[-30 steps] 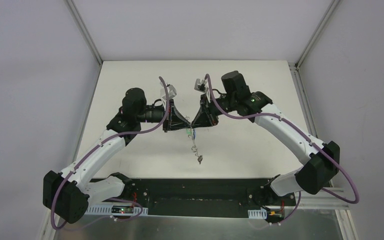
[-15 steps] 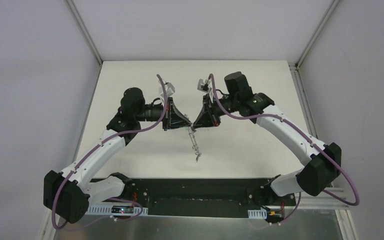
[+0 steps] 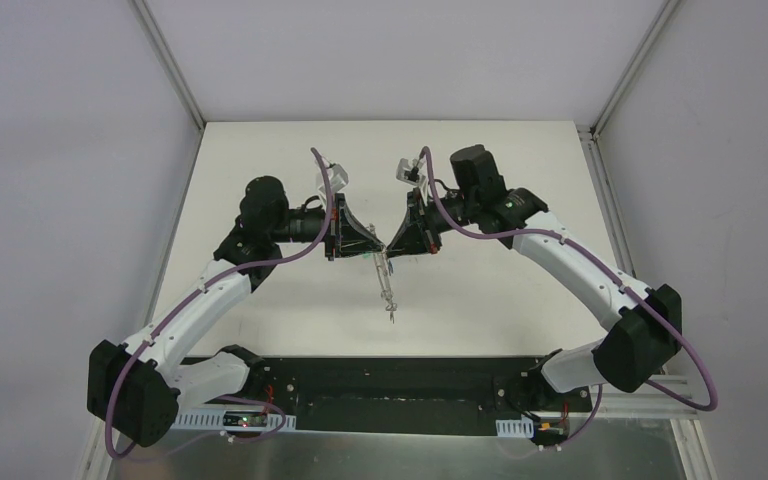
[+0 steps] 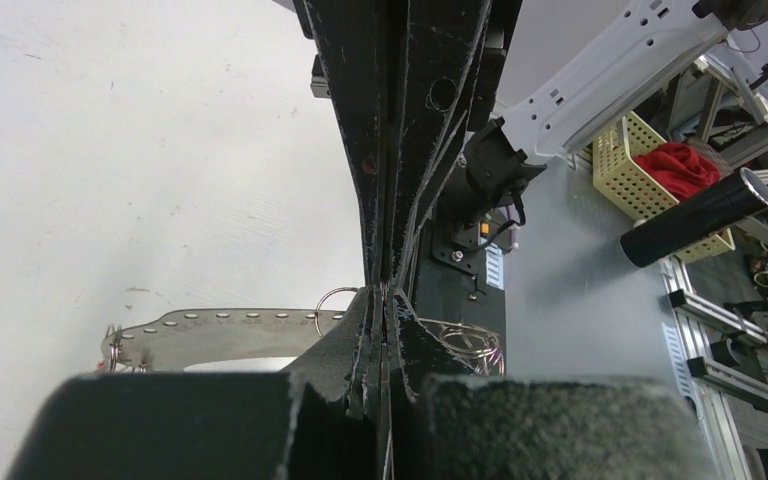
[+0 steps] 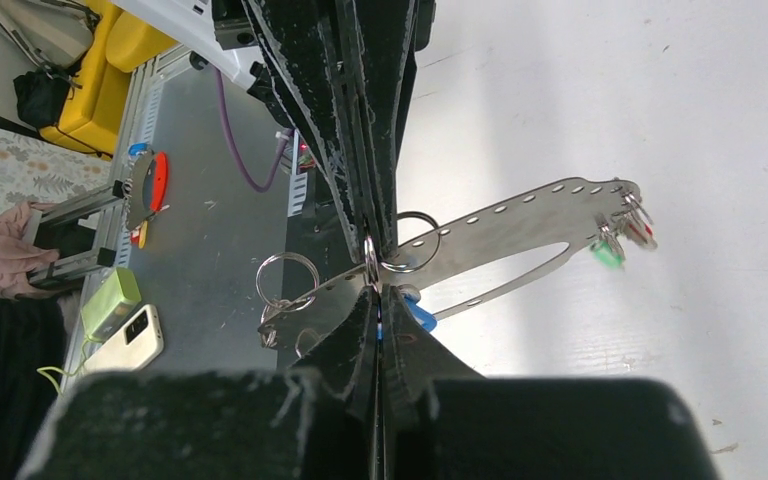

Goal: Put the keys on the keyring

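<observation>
Both grippers meet tip to tip above the middle of the white table. My left gripper (image 3: 377,248) (image 4: 382,292) is shut on the keyring (image 3: 389,295), a long flat silver perforated loop that hangs down toward the near edge. The keyring also shows in the left wrist view (image 4: 210,325) and the right wrist view (image 5: 520,225). My right gripper (image 3: 391,250) (image 5: 374,292) is shut on a small metal ring at the keyring. Green (image 5: 608,255) and red (image 5: 641,231) tags dangle at the keyring's far end. Small split rings (image 5: 287,278) hang from it.
The black base rail (image 3: 390,385) runs along the near table edge under the hanging keyring. Off the table are a yellow basket with red cloth (image 4: 660,160), a black cylinder (image 4: 695,215) and a phone (image 5: 135,340).
Both grippers have hardly moved, still tip to tip. The hanging keyring has swung a little left.
</observation>
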`<state>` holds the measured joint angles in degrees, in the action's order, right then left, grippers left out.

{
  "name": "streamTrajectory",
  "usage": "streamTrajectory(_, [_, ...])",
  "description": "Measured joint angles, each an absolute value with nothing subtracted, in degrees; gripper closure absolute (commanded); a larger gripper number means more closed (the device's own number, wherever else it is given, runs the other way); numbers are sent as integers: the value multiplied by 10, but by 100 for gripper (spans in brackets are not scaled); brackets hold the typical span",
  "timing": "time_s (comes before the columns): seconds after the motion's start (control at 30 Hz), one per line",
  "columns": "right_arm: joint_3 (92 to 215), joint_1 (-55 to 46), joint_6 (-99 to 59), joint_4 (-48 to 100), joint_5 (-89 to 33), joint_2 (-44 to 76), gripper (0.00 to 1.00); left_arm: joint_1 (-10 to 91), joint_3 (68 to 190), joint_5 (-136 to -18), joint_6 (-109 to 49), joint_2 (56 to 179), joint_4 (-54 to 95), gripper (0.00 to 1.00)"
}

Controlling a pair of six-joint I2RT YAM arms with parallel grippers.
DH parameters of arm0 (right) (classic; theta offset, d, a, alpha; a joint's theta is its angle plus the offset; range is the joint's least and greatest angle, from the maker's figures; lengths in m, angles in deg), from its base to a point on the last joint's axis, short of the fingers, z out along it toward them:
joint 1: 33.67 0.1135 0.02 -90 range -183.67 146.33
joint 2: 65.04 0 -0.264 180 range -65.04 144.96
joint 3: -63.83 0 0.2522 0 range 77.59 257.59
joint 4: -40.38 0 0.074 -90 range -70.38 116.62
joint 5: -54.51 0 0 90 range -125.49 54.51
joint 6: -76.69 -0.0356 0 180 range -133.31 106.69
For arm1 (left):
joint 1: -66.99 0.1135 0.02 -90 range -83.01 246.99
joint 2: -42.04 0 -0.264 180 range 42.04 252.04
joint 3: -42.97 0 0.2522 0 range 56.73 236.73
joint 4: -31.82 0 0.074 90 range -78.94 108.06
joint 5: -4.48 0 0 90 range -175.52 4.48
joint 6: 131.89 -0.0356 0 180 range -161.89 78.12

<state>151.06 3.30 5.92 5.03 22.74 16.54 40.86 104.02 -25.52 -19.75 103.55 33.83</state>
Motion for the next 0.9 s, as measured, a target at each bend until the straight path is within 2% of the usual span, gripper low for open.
streamTrajectory(0.17, [1508, 33, 48, 59, 236, 165, 99, 409, 1038, -254, -183, 1036, 354, 100])
streamTrajectory(0.33, [1504, 34, 38, 69, 239, 166, 84, 409, 1037, -253, -174, 1039, 369, 100])
streamTrajectory(0.43, [1504, 36, 37, 67, 239, 166, 79, 409, 1037, -247, -169, 1040, 383, 100])
streamTrajectory(0.9, [1507, 22, 75, 20, 240, 148, 74, 409, 1032, -229, -151, 1041, 425, 100])
